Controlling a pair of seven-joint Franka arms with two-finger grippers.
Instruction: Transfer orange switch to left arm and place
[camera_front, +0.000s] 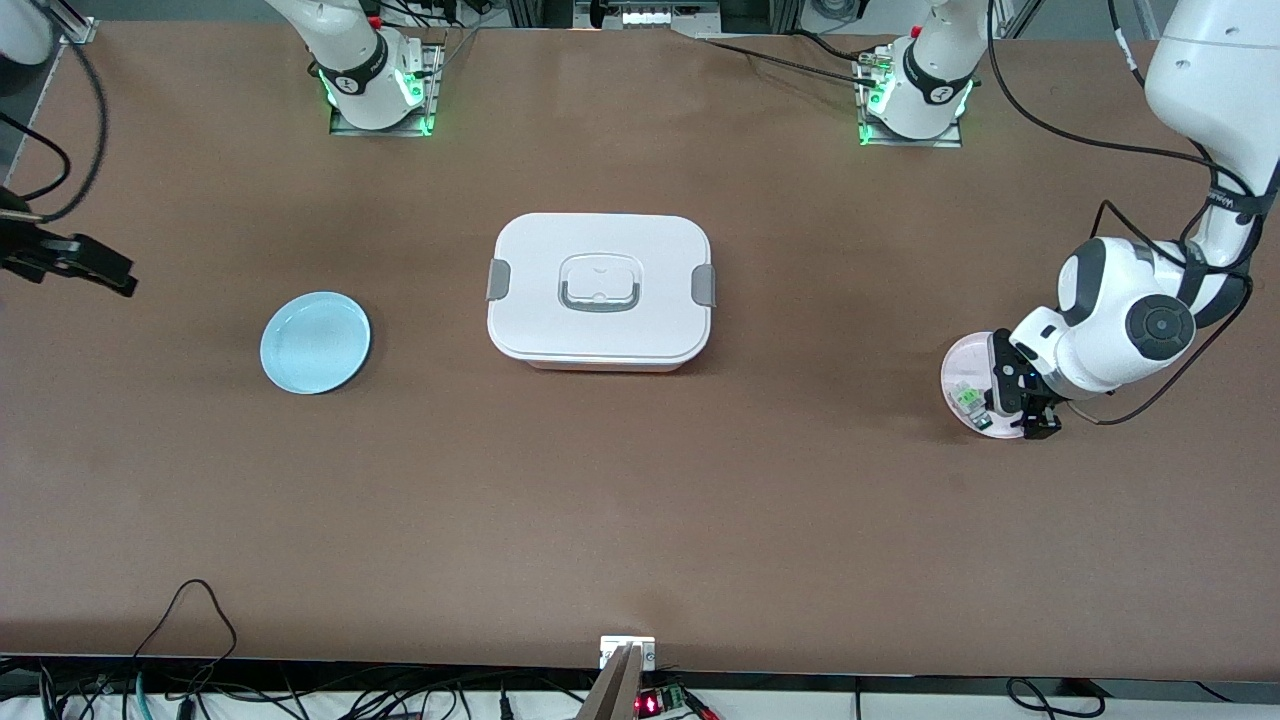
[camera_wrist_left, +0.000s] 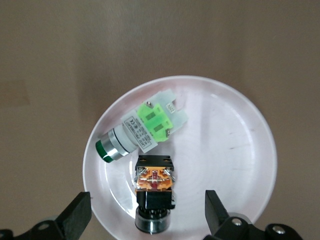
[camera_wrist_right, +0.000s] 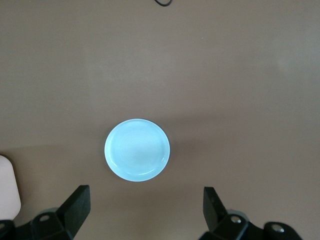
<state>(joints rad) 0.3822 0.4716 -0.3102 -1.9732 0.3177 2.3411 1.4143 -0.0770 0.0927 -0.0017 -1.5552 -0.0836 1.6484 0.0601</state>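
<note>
Left gripper (camera_wrist_left: 145, 215) was hung over the pink plate (camera_wrist_left: 240, 125), fingers spread.
The orange switch (camera_wrist_left: 154, 192) was lain on that plate, ungrasped; right gripper (camera_wrist_right: 145, 210) was held wide above the blue plate (camera_wrist_right: 137, 149).

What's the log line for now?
left gripper: open over pink plate | orange switch: on plate, unheld | right gripper: open, moving

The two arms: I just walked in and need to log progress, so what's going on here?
The left gripper hangs open over the pink plate, where the orange switch lies beside a green switch; nothing is gripped now. The right gripper is moving, open, at its own end of the table, near the blue plate, which holds nothing. The white box sits closed between the plates.
</note>
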